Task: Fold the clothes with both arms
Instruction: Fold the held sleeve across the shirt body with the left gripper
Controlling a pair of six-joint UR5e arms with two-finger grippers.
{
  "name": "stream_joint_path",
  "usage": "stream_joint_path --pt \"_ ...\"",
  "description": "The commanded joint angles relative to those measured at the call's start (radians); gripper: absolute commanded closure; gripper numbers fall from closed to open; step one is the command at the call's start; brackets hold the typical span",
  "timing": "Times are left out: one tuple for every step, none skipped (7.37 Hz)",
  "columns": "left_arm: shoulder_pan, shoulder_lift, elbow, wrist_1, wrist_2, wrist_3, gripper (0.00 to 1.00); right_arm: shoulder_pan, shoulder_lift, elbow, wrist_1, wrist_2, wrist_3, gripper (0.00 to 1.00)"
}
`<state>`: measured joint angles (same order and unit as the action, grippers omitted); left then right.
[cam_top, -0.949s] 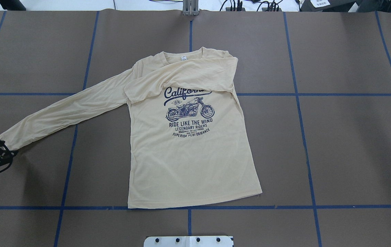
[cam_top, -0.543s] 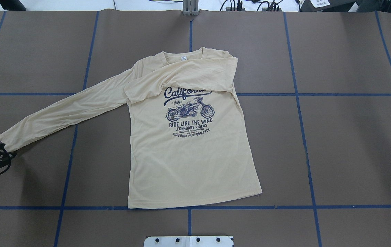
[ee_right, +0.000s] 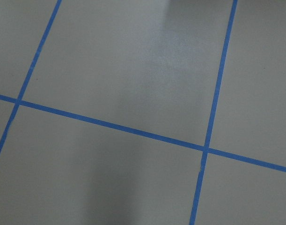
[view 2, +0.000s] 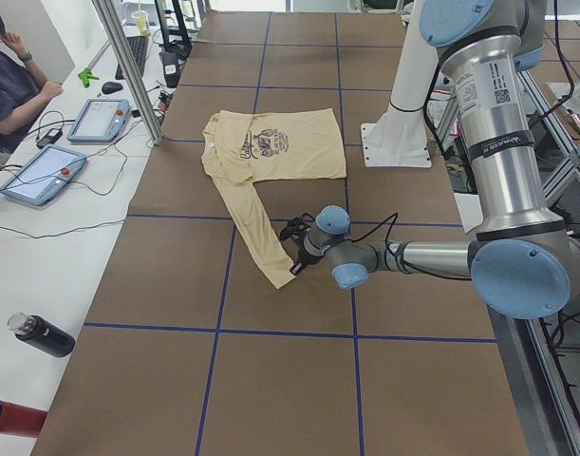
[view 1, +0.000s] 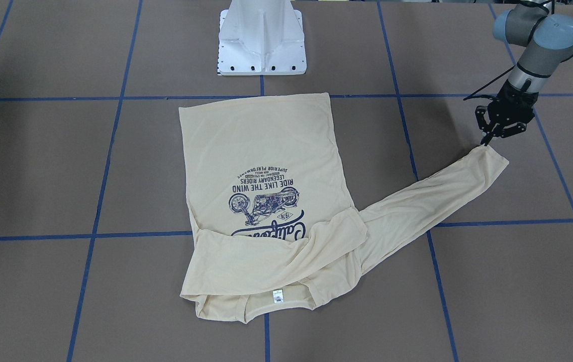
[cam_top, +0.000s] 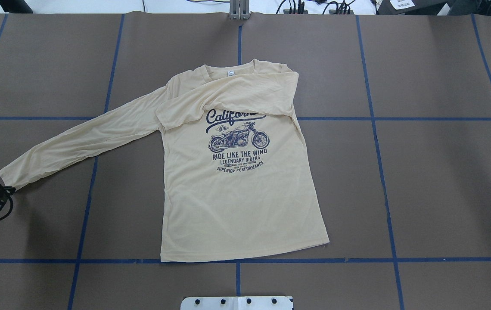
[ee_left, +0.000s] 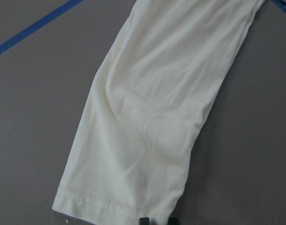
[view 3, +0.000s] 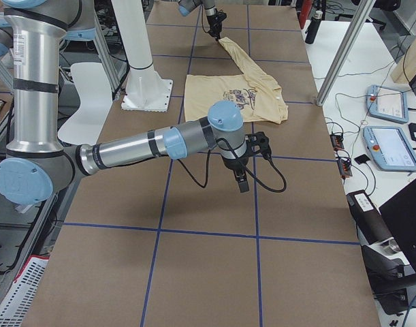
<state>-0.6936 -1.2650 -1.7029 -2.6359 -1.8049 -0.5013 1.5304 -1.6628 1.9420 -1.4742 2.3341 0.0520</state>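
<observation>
Pale cream-yellow T-shirt [cam_top: 237, 206], dark navy motorcycle print [cam_top: 237, 142] on its chest, white neck label [cam_top: 230, 73], brown table [cam_top: 435, 181] gridded with blue tape [cam_top: 443, 118], black left gripper [view 1: 486, 142] at the T-shirt's cuff

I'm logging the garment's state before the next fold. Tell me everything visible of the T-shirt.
The T-shirt is pale cream-yellow, thin soft knit by its look, long-sleeved, lying flat and print-up on the brown table, hem toward the robot's base. Its navy California motorcycle print is partly covered by one sleeve folded across the chest. A small white label shows inside the neck. The other sleeve stretches out to the left gripper, whose fingertips meet the cuff's corner; whether they grip it is unclear.
</observation>
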Motion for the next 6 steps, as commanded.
stream_joint_path --pt "-0.013 0.006 -0.044 0.004 -0.013 0.001 1.00 0.001 0.000 0.000 0.000 0.001 0.000 0.00" --pt "-0.018 -0.005 -0.062 0.020 -0.071 0.001 1.00 0.001 0.000 0.000 0.000 0.002 0.002 0.00" --pt "-0.068 -0.022 -0.063 0.036 -0.098 0.001 1.00 0.001 0.000 0.000 0.000 0.002 0.002 0.00" --pt "-0.090 -0.090 -0.084 0.130 -0.108 0.003 1.00 0.001 0.000 0.000 0.000 0.002 0.002 0.00" --pt "-0.112 -0.202 -0.118 0.298 -0.109 0.009 1.00 0.001 0.000 0.000 0.000 0.002 0.002 0.00" --pt "-0.136 -0.361 -0.119 0.461 -0.103 0.071 1.00 0.001 0.000 0.000 0.003 0.002 0.005 0.00"
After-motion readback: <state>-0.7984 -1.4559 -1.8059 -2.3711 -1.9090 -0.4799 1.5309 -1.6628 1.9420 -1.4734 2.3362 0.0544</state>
